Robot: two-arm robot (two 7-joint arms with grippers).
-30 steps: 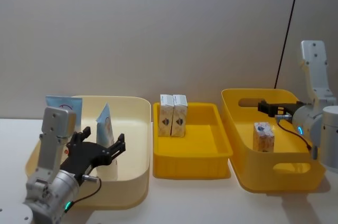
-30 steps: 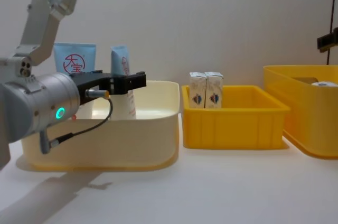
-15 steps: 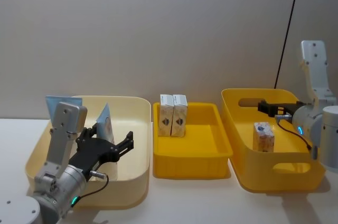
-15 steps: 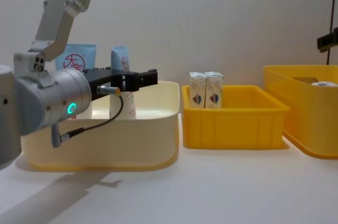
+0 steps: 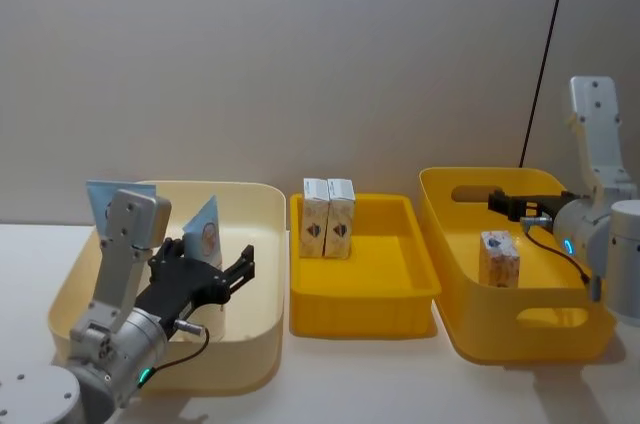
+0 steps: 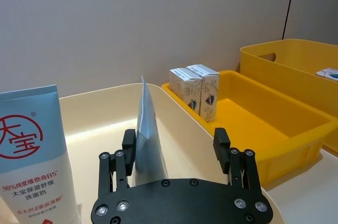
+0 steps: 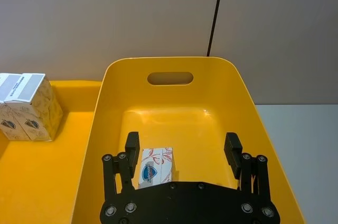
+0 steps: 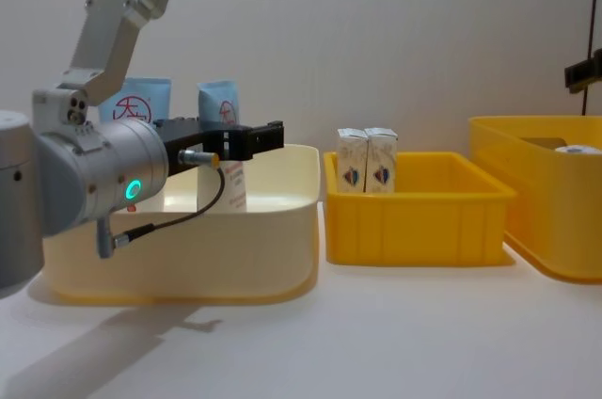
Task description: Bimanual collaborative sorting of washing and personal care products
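Two white squeeze tubes stand in the cream bin (image 5: 268, 244): a wide one (image 5: 103, 200) (image 6: 31, 155) at the back left and a second tube (image 5: 206, 234) (image 6: 147, 139) (image 8: 222, 107) near the middle. My left gripper (image 5: 207, 262) (image 6: 174, 142) is open around the second tube, which stands close to one finger. Two cream cartons (image 5: 328, 217) (image 8: 367, 162) stand side by side in the yellow middle tray (image 5: 420, 279). A third carton (image 5: 498, 257) (image 7: 153, 168) stands in the right yellow bin (image 5: 530, 332). Above that carton, my right gripper (image 5: 497, 202) (image 7: 181, 142) hangs open.
The three containers stand in a row on the white table, close to a grey wall. A black cable (image 5: 545, 54) runs down the wall behind the right bin. Bare table lies in front of the containers.
My left arm has pushed forward into the cream bin, bringing its open fingers around the second tube, which now shows more of its face. The right arm has not moved.
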